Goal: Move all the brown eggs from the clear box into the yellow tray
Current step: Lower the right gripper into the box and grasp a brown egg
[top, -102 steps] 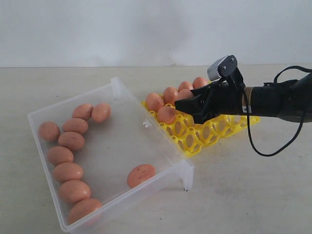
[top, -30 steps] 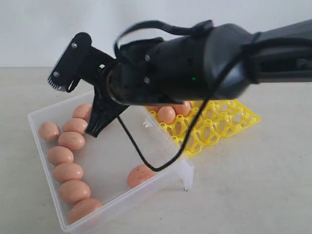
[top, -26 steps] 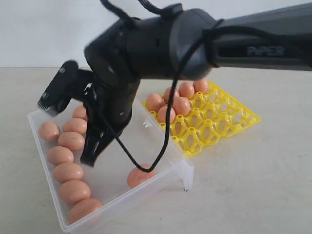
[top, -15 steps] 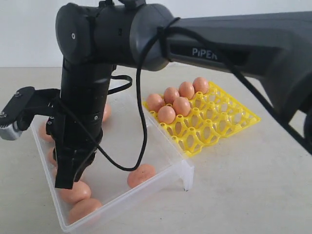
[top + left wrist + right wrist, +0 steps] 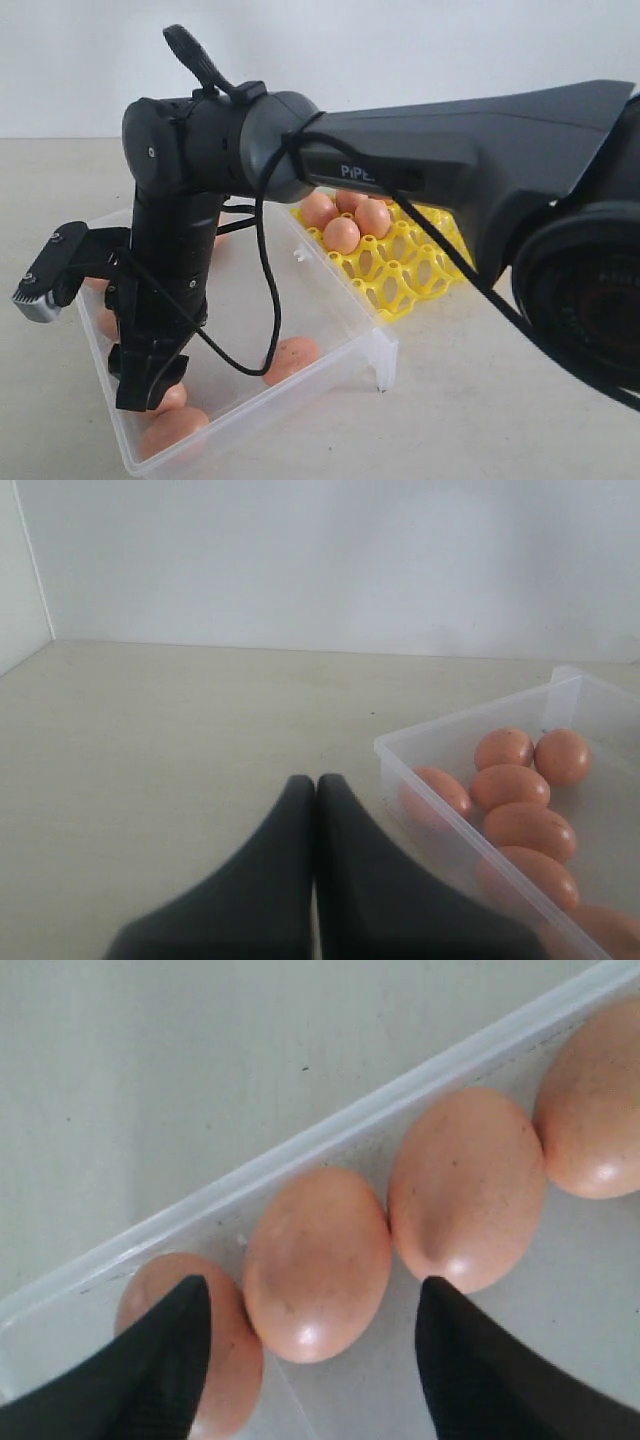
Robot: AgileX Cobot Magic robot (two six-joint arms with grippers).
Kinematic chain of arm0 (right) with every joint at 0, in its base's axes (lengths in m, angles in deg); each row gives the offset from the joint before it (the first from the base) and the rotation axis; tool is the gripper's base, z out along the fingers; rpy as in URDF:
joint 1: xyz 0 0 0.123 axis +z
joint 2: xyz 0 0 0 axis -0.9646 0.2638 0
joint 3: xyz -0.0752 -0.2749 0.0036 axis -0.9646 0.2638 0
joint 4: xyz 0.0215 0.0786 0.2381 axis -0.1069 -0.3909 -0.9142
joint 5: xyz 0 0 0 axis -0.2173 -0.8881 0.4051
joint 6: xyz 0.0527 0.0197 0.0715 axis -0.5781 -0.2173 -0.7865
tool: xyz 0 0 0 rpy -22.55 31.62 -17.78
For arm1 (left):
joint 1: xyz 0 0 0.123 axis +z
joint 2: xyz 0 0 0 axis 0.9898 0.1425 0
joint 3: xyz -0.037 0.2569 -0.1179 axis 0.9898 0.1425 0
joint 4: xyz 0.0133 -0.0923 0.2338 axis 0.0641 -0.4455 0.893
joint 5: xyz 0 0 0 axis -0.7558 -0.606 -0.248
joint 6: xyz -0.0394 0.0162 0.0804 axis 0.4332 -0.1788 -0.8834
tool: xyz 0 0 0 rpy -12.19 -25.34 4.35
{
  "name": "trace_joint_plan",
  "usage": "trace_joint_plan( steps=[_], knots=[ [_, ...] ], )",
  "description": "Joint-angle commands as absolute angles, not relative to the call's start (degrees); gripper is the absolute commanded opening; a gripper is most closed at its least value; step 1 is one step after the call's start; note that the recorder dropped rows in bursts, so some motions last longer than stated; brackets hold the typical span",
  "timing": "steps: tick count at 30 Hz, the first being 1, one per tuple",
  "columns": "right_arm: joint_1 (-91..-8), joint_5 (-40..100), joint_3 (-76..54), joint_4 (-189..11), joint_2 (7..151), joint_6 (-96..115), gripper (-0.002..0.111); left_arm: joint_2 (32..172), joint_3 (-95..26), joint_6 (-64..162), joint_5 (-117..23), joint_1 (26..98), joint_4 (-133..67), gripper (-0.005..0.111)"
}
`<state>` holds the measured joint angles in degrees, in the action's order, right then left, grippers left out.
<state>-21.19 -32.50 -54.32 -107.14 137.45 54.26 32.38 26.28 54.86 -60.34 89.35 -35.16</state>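
Currently I see matte beige worktop [image 5: 520,420], plain white wall [image 5: 400,50]. Right gripper [image 5: 312,1290] spread wide, empty, over smooth speckled brown eggs [image 5: 318,1260] along left wall of frosted clear box [image 5: 300,300]. Left gripper [image 5: 317,785] pinched closed, empty. Latticed yellow tray [image 5: 420,280] behind box.

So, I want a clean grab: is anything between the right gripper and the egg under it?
Nothing visible. The right gripper hangs open over the egg, which lies bare between its fingers. The neighbour eggs touch it on both sides and the box wall runs close, which may crowd the fingers.
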Motion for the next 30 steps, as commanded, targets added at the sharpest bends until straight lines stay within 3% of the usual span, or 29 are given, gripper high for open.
trace_joint_plan(
  steps=[1,12,15,18,19,30],
  knots=[
    [-21.54,-31.38,-54.52,-107.61,139.16,54.27,0.058,32.22,26.04,54.83,-60.34,89.16,-35.47,-0.004],
    [-21.54,-23.64,-54.52,-107.97,142.64,53.61,0.057,32.22,26.04,54.83,-60.34,89.16,-35.47,-0.004],
    [-21.54,-22.45,-54.52,-108.01,143.11,51.08,0.043,32.22,26.04,54.83,-60.34,89.16,-35.47,-0.004],
    [-21.54,-21.63,-54.52,-108.01,143.1,50.9,0.007,32.22,26.04,54.83,-60.34,89.16,-35.47,-0.004],
    [-21.54,-21.63,-54.52,-107.85,142.99,50.13,0.0,32.22,26.04,54.83,-60.34,89.16,-35.47,-0.004],
    [-21.54,-20.23,-54.6,-102.6,133.98,41.37,0.0,32.22,26.04,54.83,-60.34,89.16,-35.47,-0.004]
  ],
)
